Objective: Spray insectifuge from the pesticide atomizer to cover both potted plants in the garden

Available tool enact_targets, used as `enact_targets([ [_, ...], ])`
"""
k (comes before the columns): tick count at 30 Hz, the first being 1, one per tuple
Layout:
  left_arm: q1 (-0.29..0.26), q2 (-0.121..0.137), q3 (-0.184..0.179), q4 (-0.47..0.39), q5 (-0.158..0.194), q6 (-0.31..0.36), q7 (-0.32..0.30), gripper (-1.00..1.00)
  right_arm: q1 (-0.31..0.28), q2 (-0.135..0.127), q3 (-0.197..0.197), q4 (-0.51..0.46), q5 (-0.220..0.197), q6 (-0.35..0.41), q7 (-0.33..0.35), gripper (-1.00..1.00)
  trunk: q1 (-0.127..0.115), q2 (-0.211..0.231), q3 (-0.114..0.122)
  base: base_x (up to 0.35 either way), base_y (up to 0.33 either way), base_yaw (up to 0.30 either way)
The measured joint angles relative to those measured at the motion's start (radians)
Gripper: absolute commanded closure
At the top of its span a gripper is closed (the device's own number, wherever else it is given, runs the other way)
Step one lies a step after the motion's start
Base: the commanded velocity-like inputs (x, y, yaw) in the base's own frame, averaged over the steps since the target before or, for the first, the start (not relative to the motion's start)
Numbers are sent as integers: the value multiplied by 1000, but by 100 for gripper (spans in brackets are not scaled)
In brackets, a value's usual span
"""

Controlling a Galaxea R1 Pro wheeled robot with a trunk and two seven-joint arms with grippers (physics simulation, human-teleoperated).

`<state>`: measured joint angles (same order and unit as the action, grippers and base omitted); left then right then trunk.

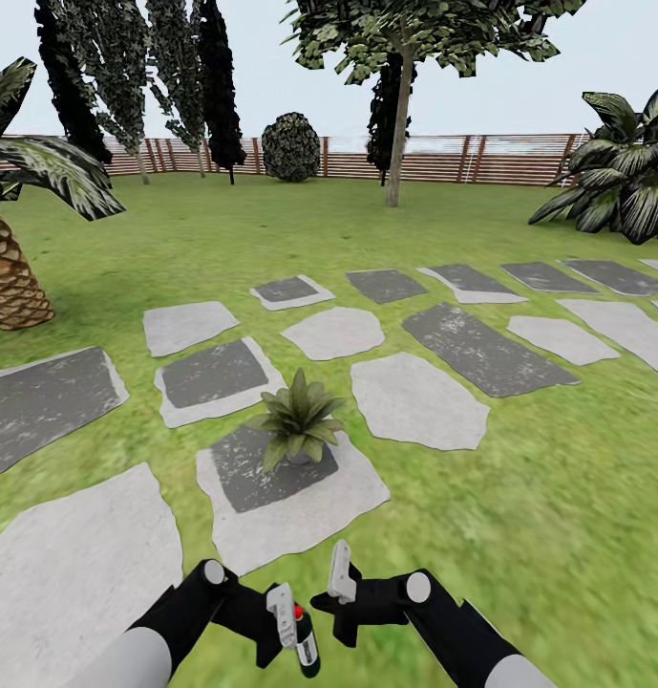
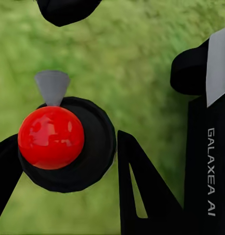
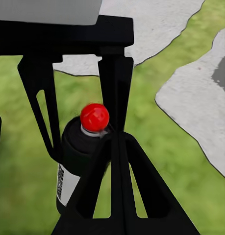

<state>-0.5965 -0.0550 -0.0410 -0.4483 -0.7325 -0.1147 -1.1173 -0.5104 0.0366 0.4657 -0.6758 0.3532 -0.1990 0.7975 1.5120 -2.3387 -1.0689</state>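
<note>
the head view looks out over a green lawn (image 1: pixel 520 497) crossed by pale and dark grey stepping slabs (image 1: pixel 419 399). one potted plant (image 1: pixel 298 420), a low rosette of broad pointed leaves in a small grey pot, stands just left of the frame's middle on a slab with a dark centre (image 1: pixel 271 487). a scaly-trunked palm (image 1: pixel 13 239) fills the left edge, a big dark-leaved plant (image 1: pixel 625 172) sits at the right edge, and a brown slatted fence (image 1: pixel 443 158) runs across the upper part of the frame behind a tree (image 1: pixel 400 105) and a round shrub (image 1: pixel 290 146).

at the bottom of the head view both black arms reach inward. the left end effector (image 1: pixel 288 626) is clenched on the pesticide atomizer (image 1: pixel 302 638), which hangs at bottom centre over the grass, its dark body tilted and its red spot facing up. in the left wrist view the atomizer (image 2: pixel 63 142) appears end-on as a red ball on a black disc with a grey nozzle above it, held between dark fingers (image 2: pixel 146 191). the right end effector (image 1: pixel 340 585) sits just to the right of the atomizer with one pale finger (image 1: pixel 341 571) raised; its fingers are shut, holding nothing. in the right wrist view the left end effector's black fingers (image 3: pixel 119 191) frame the atomizer (image 3: pixel 80 161), red spot on top and a white stripe down the side, with grass and pale slabs (image 3: pixel 195 112) behind.
</note>
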Motion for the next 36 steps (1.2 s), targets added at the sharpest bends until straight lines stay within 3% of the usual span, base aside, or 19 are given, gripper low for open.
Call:
enact_targets([
  [36, -6, -14, 4, 2, 5, 2, 2, 100, 0, 0, 0, 0, 0, 0, 0, 100, 0, 0, 0, 0, 0, 0],
])
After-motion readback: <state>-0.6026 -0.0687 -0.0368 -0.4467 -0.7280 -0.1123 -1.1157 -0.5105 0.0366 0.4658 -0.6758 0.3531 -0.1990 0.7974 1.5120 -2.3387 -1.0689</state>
